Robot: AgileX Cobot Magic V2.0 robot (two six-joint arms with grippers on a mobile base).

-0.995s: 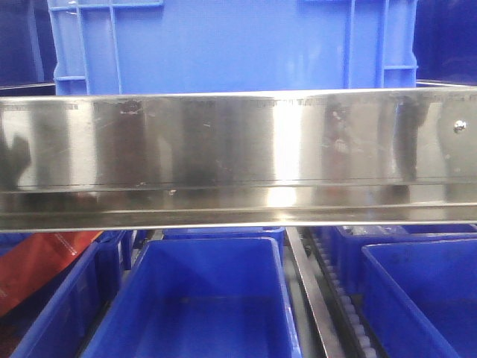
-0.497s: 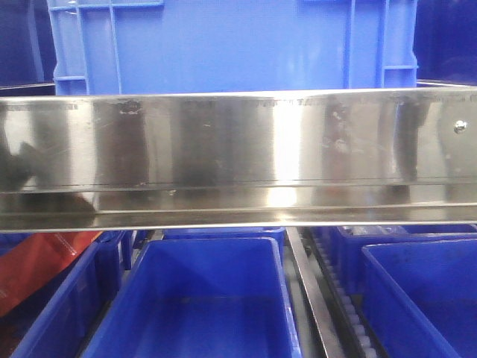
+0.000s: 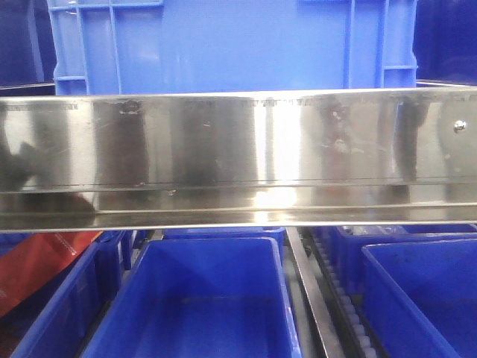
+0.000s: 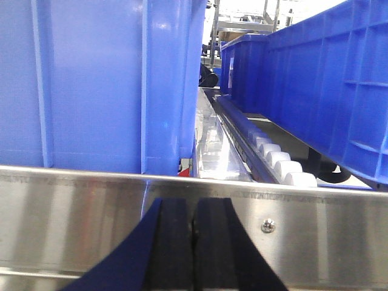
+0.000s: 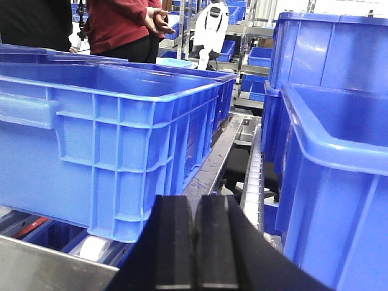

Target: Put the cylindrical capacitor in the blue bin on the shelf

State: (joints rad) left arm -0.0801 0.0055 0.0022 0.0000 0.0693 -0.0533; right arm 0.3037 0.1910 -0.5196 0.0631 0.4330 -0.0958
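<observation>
Ahead of your left fingers (image 4: 176, 242), the shelf rail (image 4: 315, 230) and bin wall (image 4: 91, 85); right of them, an open roller lane (image 4: 273, 163).

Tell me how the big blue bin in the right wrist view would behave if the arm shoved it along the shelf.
The blue bin has ribbed, moulded walls, so it probably stays stiff rather than flexing. It sits by white rollers, so it may glide easily once pushed. It looks wide and low, so tipping seems unlikely. The right gripper is shut and holds nothing visible.

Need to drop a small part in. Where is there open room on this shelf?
The blue bin below the steel rail looks empty inside. Between bins only narrow roller tracks show. Both grippers, left and right, are shut.
</observation>
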